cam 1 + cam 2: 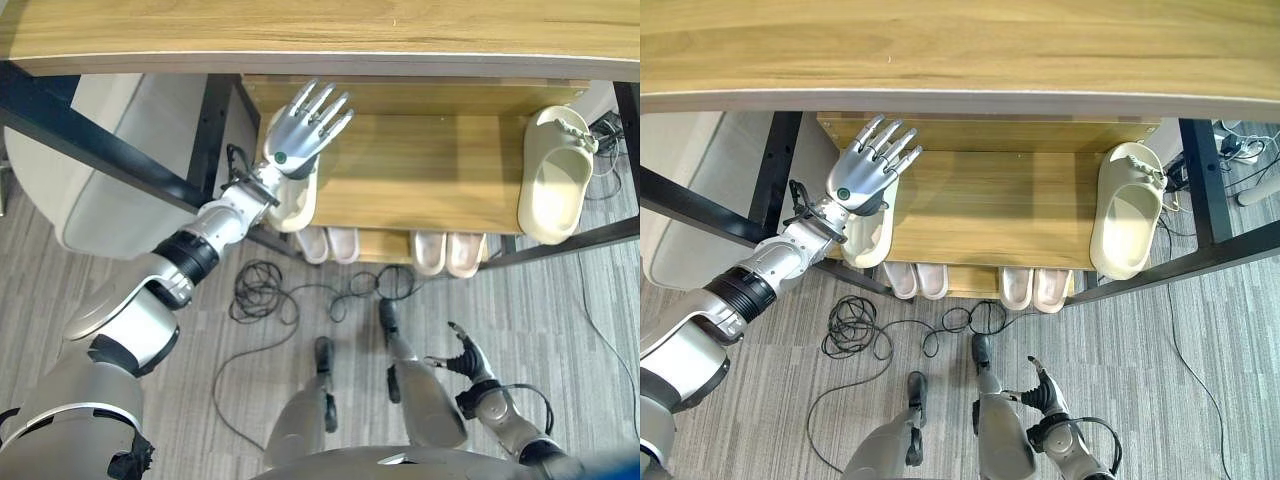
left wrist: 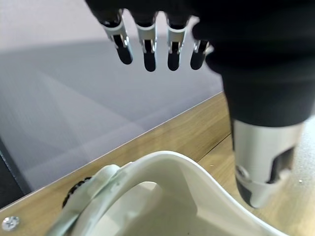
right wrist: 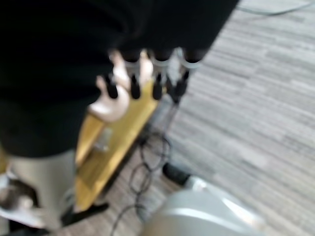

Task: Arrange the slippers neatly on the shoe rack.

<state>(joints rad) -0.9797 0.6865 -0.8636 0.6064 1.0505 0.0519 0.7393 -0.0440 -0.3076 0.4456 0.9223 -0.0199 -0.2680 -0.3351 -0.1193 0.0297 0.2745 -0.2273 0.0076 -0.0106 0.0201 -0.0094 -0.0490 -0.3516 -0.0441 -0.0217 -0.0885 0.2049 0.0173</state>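
Left hand: the left hand (image 1: 303, 128) hovers over the left end of the wooden shoe rack's middle shelf (image 1: 420, 170), fingers straight and spread apart, holding nothing.
Left slipper: a cream rubber slipper (image 1: 295, 198) lies on that shelf just beneath the left hand, at the rack's left edge.
Right slipper: a second cream rubber slipper (image 1: 555, 175) lies at the shelf's right end, well apart from the first.
Lower shelf: two pairs of pale pink slippers (image 1: 388, 248) sit side by side.
Right hand: the right hand (image 1: 462, 358) hangs low over the grey carpet floor (image 1: 560, 320), fingers loosely extended, empty.
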